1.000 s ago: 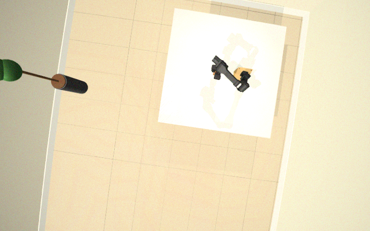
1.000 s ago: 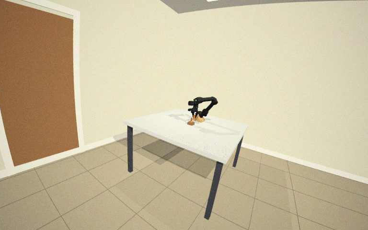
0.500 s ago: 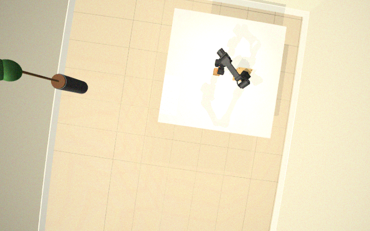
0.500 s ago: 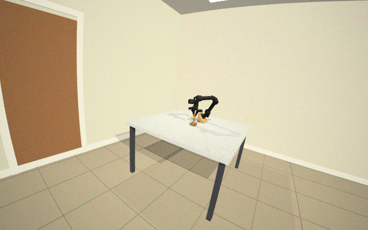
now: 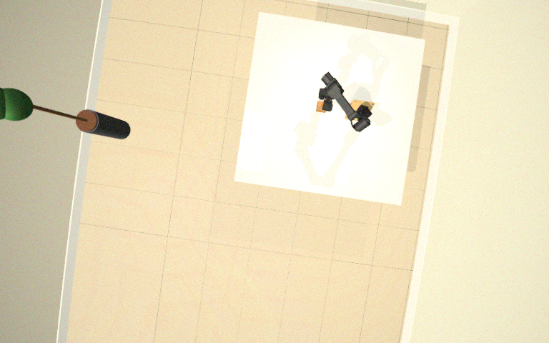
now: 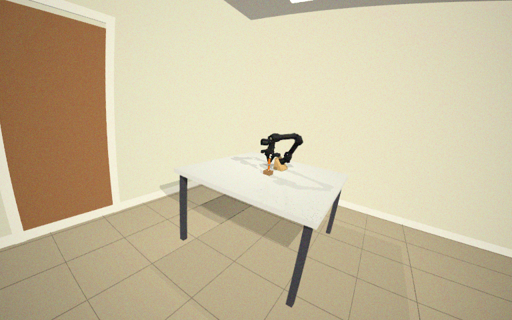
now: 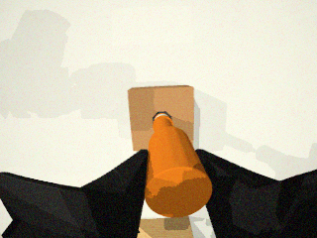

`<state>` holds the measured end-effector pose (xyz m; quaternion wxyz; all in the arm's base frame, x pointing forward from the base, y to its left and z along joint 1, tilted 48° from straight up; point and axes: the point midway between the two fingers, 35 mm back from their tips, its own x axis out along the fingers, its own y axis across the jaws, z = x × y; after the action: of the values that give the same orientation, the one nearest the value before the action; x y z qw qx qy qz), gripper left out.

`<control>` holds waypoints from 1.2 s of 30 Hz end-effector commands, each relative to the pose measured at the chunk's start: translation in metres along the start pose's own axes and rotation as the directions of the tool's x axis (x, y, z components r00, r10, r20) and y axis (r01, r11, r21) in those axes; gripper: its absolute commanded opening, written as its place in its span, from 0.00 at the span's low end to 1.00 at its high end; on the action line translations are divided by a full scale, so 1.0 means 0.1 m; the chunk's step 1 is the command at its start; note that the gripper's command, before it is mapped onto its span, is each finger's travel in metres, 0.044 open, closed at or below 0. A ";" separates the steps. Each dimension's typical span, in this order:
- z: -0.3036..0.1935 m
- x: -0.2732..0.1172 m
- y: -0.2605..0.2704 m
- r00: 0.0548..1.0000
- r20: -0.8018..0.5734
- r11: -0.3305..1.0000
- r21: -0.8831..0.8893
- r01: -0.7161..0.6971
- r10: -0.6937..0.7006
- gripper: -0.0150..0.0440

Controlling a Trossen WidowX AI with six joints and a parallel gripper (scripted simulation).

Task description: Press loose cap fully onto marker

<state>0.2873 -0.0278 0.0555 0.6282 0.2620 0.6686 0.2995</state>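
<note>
The orange cap (image 7: 176, 195) (image 6: 269, 160) is between the fingers of my gripper (image 7: 170, 157), which is shut on it; its broad end faces the wrist camera. The orange marker (image 7: 162, 124) (image 6: 269, 168) stands upright in the brown holder block (image 7: 141, 106) (image 6: 268, 173) (image 5: 320, 106). The cap is above the marker and roughly in line with it in the exterior view. In the wrist view the cap overlaps the marker and hides most of it. I cannot tell whether the two touch or how far the cap covers the marker.
The white table (image 5: 269, 140) (image 6: 247, 186) carries the arm. A wooden wedge-shaped piece (image 5: 362, 103) (image 6: 280, 165) stands by the arm's base, close behind the holder block. Its edge shows at the bottom of the wrist view. A potted plant stands on the floor away from the table.
</note>
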 end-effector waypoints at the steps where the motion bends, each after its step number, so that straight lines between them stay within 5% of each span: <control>1: 0.00 0.07 0.01 1.000 -0.002 1.000 0.002 -0.005 0.005 0.25; 36: -0.01 0.50 0.02 1.000 -0.002 1.000 0.001 -0.007 0.007 0.25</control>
<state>0.2826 0.0091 0.0227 0.6267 0.2621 0.6690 0.3015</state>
